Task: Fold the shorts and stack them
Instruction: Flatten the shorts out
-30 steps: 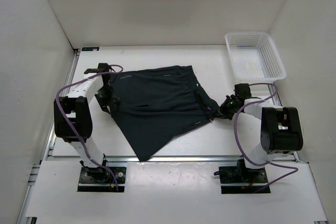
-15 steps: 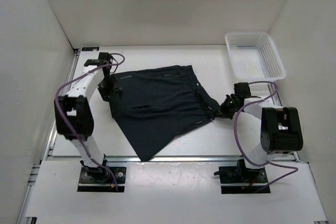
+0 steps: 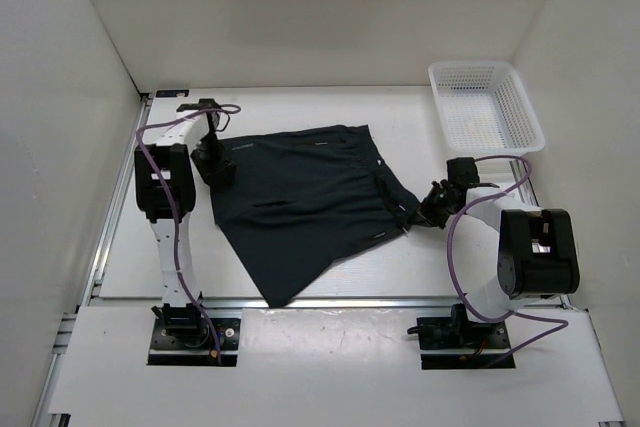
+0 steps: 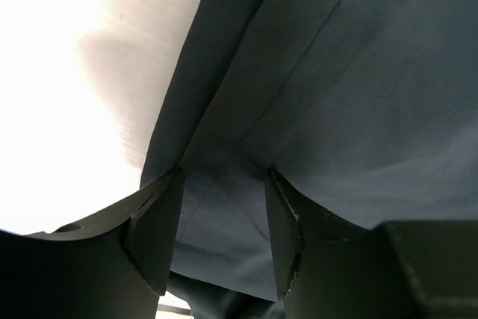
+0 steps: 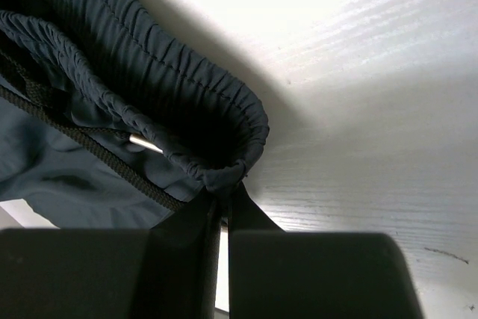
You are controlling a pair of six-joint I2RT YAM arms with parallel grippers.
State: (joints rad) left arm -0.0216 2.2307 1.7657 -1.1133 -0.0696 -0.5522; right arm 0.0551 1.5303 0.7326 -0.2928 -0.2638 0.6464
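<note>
The dark navy shorts (image 3: 300,202) lie spread on the white table, waistband to the right, one leg reaching toward the near edge. My left gripper (image 3: 212,162) is at the far left leg hem, jaws open with fabric (image 4: 314,95) lying between and past them. My right gripper (image 3: 425,209) is shut on the gathered waistband (image 5: 179,102) at the shorts' right corner; a drawstring with a metal tip (image 5: 146,143) shows beside it.
A white mesh basket (image 3: 485,107) stands at the far right corner. White walls enclose the table on three sides. A metal rail (image 3: 330,299) runs along the near edge.
My left arm has moved back, its gripper moving along the shorts' left side to the far left leg hem. The right gripper and the shorts have barely moved.
</note>
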